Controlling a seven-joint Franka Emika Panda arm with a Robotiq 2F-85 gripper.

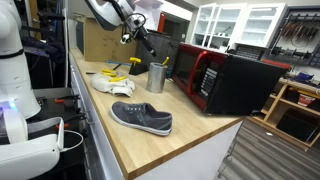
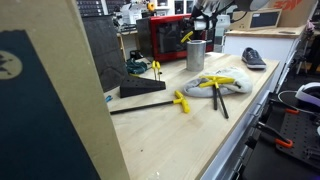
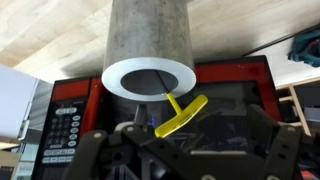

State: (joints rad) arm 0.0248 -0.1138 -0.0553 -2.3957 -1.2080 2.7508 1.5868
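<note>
The yellow-handled tool (image 3: 183, 116) stands in the grey metal cylinder cup (image 3: 150, 35), handle up. Its long axis is tilted and it leans on the rim. Above it the gripper (image 3: 185, 148) hangs spread wide, grasping nothing. The red and black microwave oven (image 1: 215, 78) sits just beside the cup. The wooden countertop (image 1: 175, 150) lies open toward its front edge.

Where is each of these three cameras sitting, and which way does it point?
Exterior view: off the counter end nearest the shoe, looking along it toward the cup; arm overhead.
Exterior view: opposite end, looking back past scattered tools; arm far off.
Wrist view: above the cup, looking into it; open jaws at the bottom.
Shared: all show the cup.
</note>
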